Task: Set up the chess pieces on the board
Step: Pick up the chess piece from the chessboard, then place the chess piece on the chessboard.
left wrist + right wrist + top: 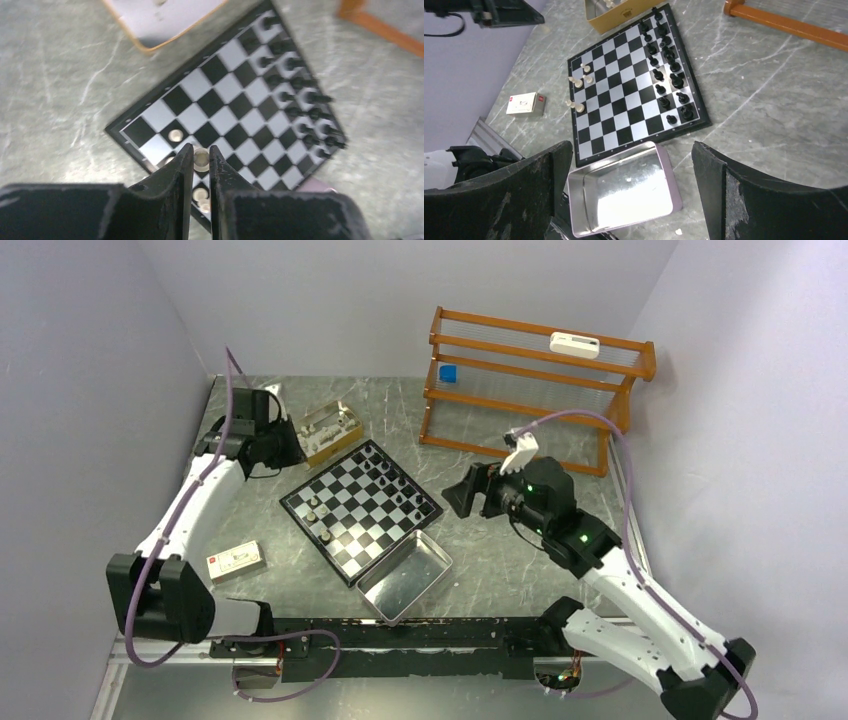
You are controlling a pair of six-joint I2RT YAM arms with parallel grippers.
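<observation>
The board (360,510) lies tilted in the middle of the table. Black chess pieces (666,75) fill two rows along its far right side. A few cream pieces (579,82) stand near its left corner. My left gripper (201,150) hangs behind that left corner and is shut on a cream chess piece (201,157), pinched between the fingertips. From above, the left gripper (292,452) is between the gold box and the board. My right gripper (630,147) is open and empty. It hovers to the right of the board (634,80), above the table.
An empty shiny metal tray (405,575) sits against the board's near edge. A gold box (330,432) holding pieces stands at the board's far left. A small white-and-red box (235,560) lies at the near left. A wooden rack (530,390) stands at the back right.
</observation>
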